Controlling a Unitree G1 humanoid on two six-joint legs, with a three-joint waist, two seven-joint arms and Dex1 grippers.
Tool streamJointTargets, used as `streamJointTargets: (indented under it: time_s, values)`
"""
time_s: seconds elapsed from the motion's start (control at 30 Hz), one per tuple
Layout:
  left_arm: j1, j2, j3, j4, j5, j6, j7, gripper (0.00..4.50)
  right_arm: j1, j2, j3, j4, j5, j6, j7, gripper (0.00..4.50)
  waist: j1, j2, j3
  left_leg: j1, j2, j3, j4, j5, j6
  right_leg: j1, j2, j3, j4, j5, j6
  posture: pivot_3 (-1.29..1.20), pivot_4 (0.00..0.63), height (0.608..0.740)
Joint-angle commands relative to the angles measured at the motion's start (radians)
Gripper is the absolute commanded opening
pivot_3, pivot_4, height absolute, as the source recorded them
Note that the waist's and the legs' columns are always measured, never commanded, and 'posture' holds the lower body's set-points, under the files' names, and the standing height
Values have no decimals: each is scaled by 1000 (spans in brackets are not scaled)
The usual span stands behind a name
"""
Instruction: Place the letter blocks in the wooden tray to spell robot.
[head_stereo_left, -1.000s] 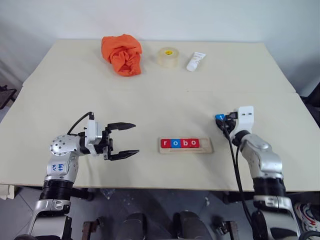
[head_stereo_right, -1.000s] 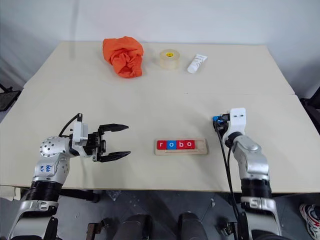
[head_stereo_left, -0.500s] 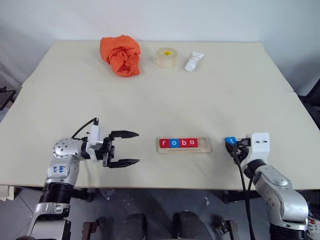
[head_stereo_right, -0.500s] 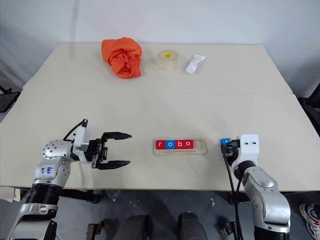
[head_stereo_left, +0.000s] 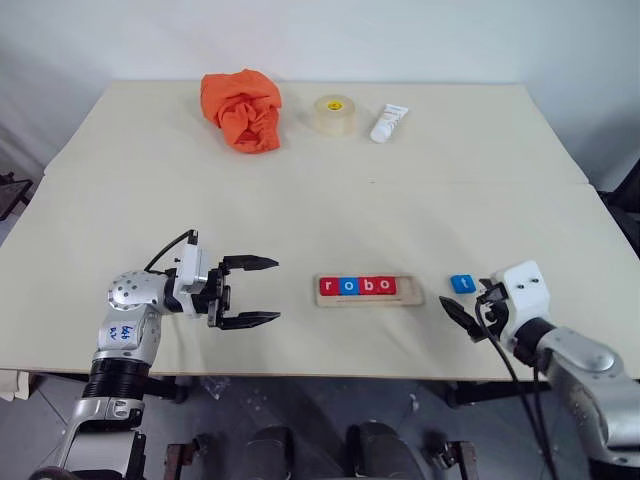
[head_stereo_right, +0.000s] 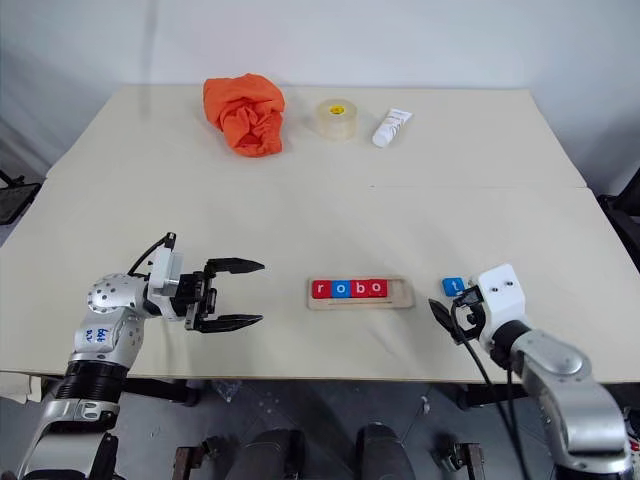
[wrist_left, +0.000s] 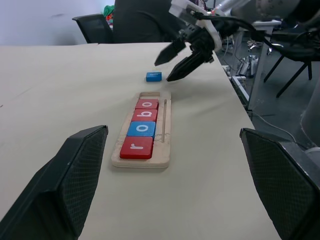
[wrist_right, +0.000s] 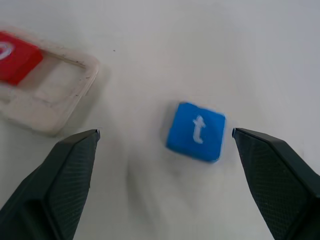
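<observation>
The left hand hovers low over the pale tabletop with its two black fingers spread apart and nothing between them, pointing across toward the thin pale wooden tray; it has kept its place over the last second. The tray lies near the front edge of the tabletop. Four of the small flat square letter tiles sit side by side in its recess: red r, blue o, red b and red o. The slot at the tray's right end is bare.

What has changed is on the right. A second ago the right hand carried the small blue square tile with the white t pinched between its fingers. Now that tile lies flat on the tabletop, letter up, just beside the tray's right end but outside it. The right hand has let go, drawn back toward the front edge, and stands with its fingers wide apart and empty, just short of the tile.

So the word still reads "robo". In my judgement the t was put down next to the tray and not in it, perhaps to take a better grip. The tile must yet be picked up again or slid into the last slot before the task is done.
</observation>
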Motion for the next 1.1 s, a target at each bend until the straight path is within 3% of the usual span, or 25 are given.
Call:
streamJointTargets:
  time_s: [0.03,0.13,0.27,0.43,0.77,0.87,1.1]
  values:
    - [-10,-3,6,-5,-2,-17,5,4500,-61,-112,31,125,-29,-121,167,4469,1,0,0,0,0,0,0,0,0,0,0,0,0,0,0,0,150,740]
    - [-5,-8,4,-9,1,-22,10,4500,-155,-215,114,334,-81,-259,343,4469,1,0,0,0,0,-1,1,0,0,1,0,-1,0,0,0,0,150,740]
    - [8,-9,6,-22,0,-25,20,4500,-325,-262,220,605,-162,-432,503,4469,-1,0,0,0,0,0,2,0,0,1,0,-1,0,0,0,0,150,740]
    - [56,-4,17,-72,-4,-22,54,4500,-581,-239,351,929,-278,-624,654,4469,-3,0,0,0,0,1,4,2,-3,1,0,-1,0,0,0,0,150,740]
    - [122,7,40,-140,-10,-20,115,4500,-773,-208,447,1218,-376,-787,870,4469,3,0,0,0,1,-4,7,1,-4,6,-2,-6,-3,0,0,0,150,740]
    - [133,4,38,-155,-12,-19,127,4500,-791,-194,446,1234,-382,-791,890,3875,1,0,0,0,1,-4,7,1,-5,6,-2,-7,-4,0,0,0,150,740]
    - [131,3,35,-153,-12,-20,134,4500,-782,-175,400,1177,-347,-740,886,1599,-4,0,0,1,1,-2,10,1,-5,7,-2,-7,-3,0,0,0,150,740]
